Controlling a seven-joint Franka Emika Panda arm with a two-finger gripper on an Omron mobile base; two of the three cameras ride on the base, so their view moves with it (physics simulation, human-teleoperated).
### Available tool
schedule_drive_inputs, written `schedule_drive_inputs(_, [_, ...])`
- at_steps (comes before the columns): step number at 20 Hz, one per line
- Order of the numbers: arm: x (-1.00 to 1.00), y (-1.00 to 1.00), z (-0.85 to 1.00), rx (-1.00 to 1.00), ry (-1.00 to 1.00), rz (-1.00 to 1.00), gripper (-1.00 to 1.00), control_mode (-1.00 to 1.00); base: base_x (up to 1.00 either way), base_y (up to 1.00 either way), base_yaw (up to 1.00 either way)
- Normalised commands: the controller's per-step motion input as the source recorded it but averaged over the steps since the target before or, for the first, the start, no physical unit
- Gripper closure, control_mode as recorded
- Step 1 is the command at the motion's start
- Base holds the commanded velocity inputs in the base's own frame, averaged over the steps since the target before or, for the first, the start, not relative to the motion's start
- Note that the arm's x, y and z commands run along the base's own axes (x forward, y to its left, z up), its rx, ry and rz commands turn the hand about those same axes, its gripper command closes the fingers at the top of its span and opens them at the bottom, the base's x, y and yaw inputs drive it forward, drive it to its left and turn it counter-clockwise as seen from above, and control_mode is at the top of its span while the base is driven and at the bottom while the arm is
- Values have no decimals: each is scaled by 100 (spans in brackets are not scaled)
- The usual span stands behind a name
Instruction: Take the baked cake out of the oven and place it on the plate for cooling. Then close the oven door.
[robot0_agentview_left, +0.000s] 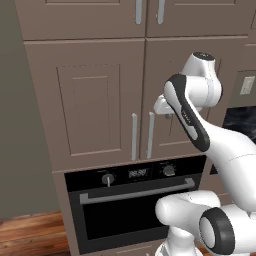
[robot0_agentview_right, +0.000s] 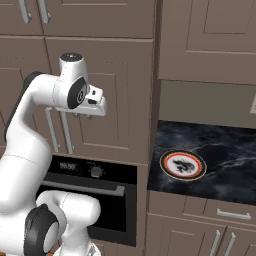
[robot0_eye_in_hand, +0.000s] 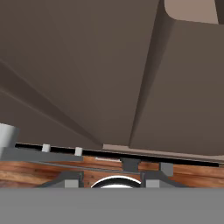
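Clearly, the oven (robot0_agentview_left: 135, 200) was shut, its oven door (robot0_agentview_left: 132, 212) upright and flush below the control strip, so the baked cake lay hidden inside and could not be seen. Going left to right in the left base view: the brown cabinet doors (robot0_agentview_left: 90, 105) stood closed, their two pale vertical handles (robot0_agentview_left: 142, 136) just left of and below the gripper (robot0_agentview_left: 163, 105), which hung high in front of the cabinet, well above the oven's knobs (robot0_agentview_left: 108, 179) and digital display (robot0_agentview_left: 138, 173). Beneath the gripper ran the long silver bar handle (robot0_agentview_left: 137, 191) of the door, and that bar looked like the place to take hold first, near its middle, since the door seemed stiff, hinged low and likely heavy.

In the right base view the gripper (robot0_agentview_right: 95, 107) sat left of and above the black counter (robot0_agentview_right: 225, 150), where the plate (robot0_agentview_right: 183, 165) rested flat, well apart from the tool, to its lower right.

Whether the fingers were parted or closed could not be told; nothing appeared to be between them. The cake would probably be light, soft and crumbly, so a gentle pinch across its broad sides seemed wisest.
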Motion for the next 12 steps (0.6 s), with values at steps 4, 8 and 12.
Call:
schedule_drive_inputs(4, [0, 0, 0, 0, 0, 0, -100, 100, 0, 0, 0])
schedule_drive_inputs(8, [0, 0, 0, 0, 0, 0, -100, 100, 0, 0, 0])
schedule_drive_inputs(12, [0, 0, 0, 0, 0, 0, -100, 100, 0, 0, 0])
